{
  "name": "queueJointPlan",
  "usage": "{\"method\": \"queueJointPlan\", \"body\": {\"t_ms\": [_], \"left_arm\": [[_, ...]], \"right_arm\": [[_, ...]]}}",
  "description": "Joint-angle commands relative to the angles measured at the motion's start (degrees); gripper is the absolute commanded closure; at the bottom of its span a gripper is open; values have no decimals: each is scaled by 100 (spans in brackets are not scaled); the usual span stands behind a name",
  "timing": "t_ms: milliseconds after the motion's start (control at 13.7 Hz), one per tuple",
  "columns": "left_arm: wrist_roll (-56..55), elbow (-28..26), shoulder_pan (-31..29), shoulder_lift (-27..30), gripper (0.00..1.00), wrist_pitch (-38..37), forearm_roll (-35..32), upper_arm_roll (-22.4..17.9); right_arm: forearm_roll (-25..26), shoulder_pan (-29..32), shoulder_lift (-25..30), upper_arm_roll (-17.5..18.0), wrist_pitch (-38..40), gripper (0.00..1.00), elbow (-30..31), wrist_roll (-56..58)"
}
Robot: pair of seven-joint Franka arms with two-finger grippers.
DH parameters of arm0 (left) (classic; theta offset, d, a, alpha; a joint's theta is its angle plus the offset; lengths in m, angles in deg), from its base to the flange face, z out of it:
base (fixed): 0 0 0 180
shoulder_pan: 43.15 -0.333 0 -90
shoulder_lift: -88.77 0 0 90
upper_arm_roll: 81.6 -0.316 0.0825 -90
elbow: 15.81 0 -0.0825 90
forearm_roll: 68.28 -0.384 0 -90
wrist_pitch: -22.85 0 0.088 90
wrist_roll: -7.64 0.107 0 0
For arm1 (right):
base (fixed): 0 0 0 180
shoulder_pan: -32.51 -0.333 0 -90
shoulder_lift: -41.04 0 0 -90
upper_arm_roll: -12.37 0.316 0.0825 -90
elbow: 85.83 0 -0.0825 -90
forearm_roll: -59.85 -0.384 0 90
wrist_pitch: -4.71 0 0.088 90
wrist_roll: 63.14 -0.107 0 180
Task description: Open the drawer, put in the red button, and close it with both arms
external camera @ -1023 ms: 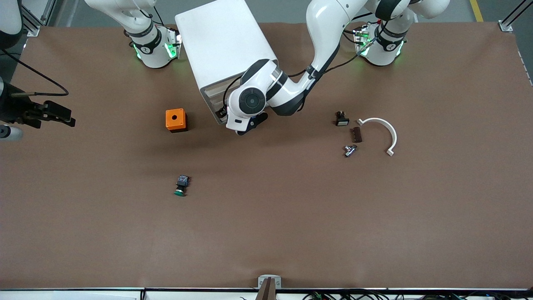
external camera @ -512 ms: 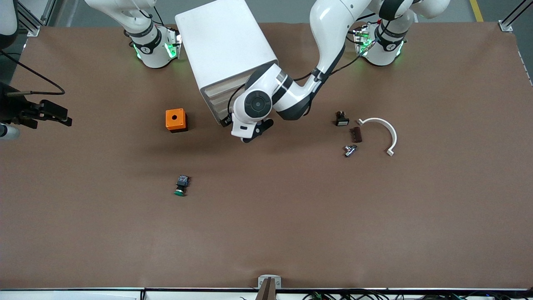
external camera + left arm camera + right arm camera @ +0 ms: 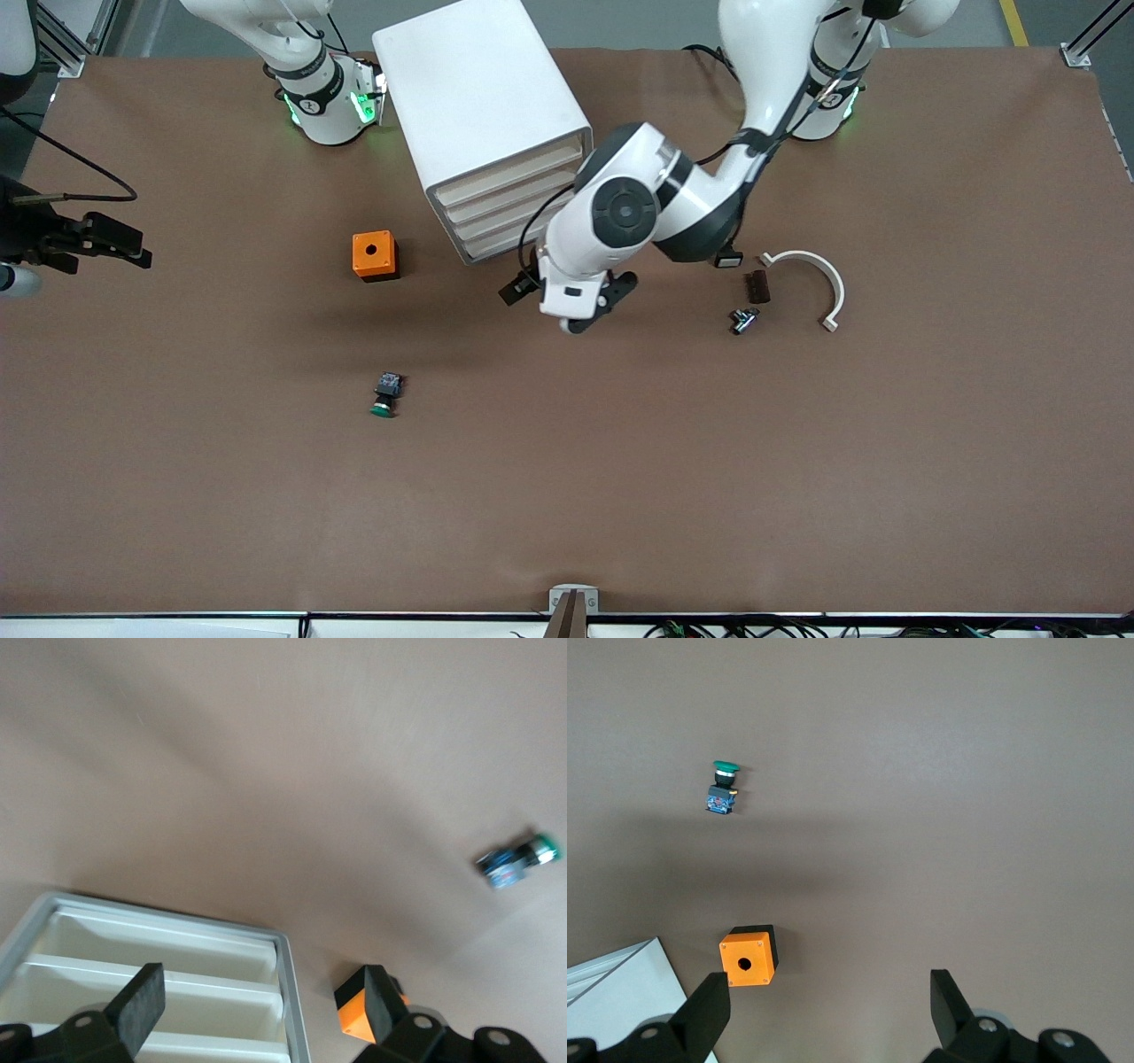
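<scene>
Left hand (image 3: 567, 306) has withdrawn from the cabinet (image 3: 483, 115) (fingers spread, empty).

The table (image 3: 567, 496) was a plain matte brown. The cabinet (image 3: 474, 89) was white, its drawer fronts off-white with thin shadow lines between them. Both arms were glossy white with black bands, and green lights glowed at their bases. The left gripper (image 3: 567, 306) and the right gripper (image 3: 115, 244) were black. The box with a hole (image 3: 374, 255) was bright orange. One push-button (image 3: 385, 394) had a green cap and a dark black-blue body. A curved bracket (image 3: 811, 283) was white, beside a dark brown block (image 3: 757, 286).
</scene>
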Motion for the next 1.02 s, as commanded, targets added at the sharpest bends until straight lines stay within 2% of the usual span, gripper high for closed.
{"method": "queueJointPlan", "body": {"t_ms": [0, 219, 365, 439, 804, 950], "left_arm": [[96, -169, -393, 797, 1, -639, -457, 24], [1323, -160, -980, 1430, 1, -2000, -705, 24], [2089, -169, -1403, 1791, 1, -2678, -757, 7], [2466, -169, -1561, 1984, 1, -2942, -1028, 41], [4672, -231, -2694, 2548, 1, -3936, -1591, 42], [5455, -405, -3151, 2749, 1, -4026, -1873, 42]], "right_arm": [[57, 110, -30, 72, 51, 0, -100, 39], [57, 118, -39, 72, 60, 0, -170, 13], [49, 136, -30, 54, 69, 0, -284, 13], [49, 197, -22, 28, 69, 0, -345, 13], [-21, 399, 22, -7, 95, 0, -434, 65], [22, 391, 31, 27, 367, 0, -451, 75]]}}
